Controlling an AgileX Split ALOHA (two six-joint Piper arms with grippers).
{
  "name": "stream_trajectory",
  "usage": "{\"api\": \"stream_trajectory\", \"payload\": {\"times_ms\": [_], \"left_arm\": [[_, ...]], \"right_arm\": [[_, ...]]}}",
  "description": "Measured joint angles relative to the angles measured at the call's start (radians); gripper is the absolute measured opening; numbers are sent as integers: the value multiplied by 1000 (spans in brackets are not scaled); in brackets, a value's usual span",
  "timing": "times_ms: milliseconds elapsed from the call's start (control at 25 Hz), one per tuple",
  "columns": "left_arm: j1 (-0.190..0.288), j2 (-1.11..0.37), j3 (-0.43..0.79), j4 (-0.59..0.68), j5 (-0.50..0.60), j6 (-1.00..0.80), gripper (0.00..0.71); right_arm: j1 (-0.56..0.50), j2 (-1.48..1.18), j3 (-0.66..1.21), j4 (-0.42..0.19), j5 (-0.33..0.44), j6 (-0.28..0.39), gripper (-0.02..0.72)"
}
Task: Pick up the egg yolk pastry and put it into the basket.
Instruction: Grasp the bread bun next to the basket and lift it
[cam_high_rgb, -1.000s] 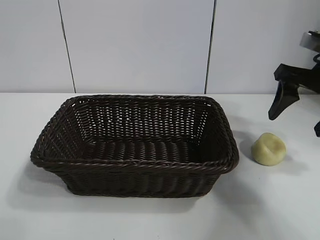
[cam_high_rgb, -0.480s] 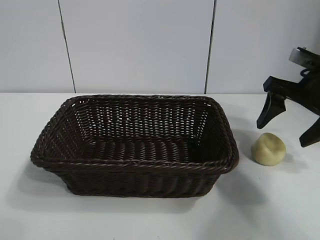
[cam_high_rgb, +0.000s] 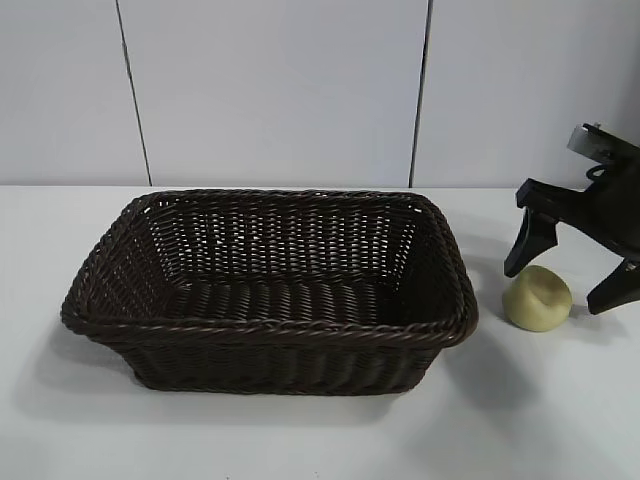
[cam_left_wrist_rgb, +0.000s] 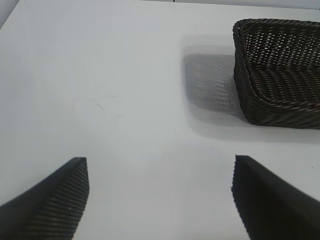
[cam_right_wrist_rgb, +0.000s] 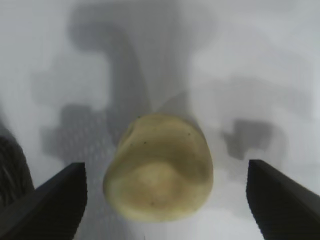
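The egg yolk pastry (cam_high_rgb: 537, 298), pale cream-yellow and rounded, lies on the white table just right of the basket (cam_high_rgb: 268, 330), a big dark woven one. My right gripper (cam_high_rgb: 568, 278) hangs over the pastry, open, one finger on each side and neither touching it. In the right wrist view the pastry (cam_right_wrist_rgb: 160, 167) sits between the two dark fingers of the right gripper (cam_right_wrist_rgb: 166, 192), with gaps on both sides. My left gripper (cam_left_wrist_rgb: 159, 175) is open over bare table, away from the basket (cam_left_wrist_rgb: 280, 95); it is outside the exterior view.
A white panelled wall (cam_high_rgb: 280, 90) stands behind the table. The basket's right rim (cam_high_rgb: 462, 290) lies close to the pastry. Bare tabletop (cam_high_rgb: 300, 440) runs along the front.
My right gripper has come down and leftward from the right edge until its fingers straddle the pastry. The pastry and basket have not moved.
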Motion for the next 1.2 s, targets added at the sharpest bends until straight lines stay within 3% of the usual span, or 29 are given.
{"api": "stream_trajectory", "payload": {"times_ms": [120, 360, 440, 600, 680, 1200], "left_arm": [[0, 0, 0, 0, 0, 0, 571], [0, 0, 0, 0, 0, 0, 571], [0, 0, 0, 0, 0, 0, 571], [0, 0, 0, 0, 0, 0, 571], [0, 0, 0, 0, 0, 0, 571], [0, 0, 0, 0, 0, 0, 571]], "right_arm": [[0, 1, -1, 1, -2, 14, 492], [0, 5, -1, 3, -2, 19, 455], [0, 13, -1, 4, -2, 20, 408], [0, 18, -1, 4, 4, 21, 147], [0, 18, -2, 4, 13, 16, 65], [0, -269, -2, -1, 161, -13, 26]]}}
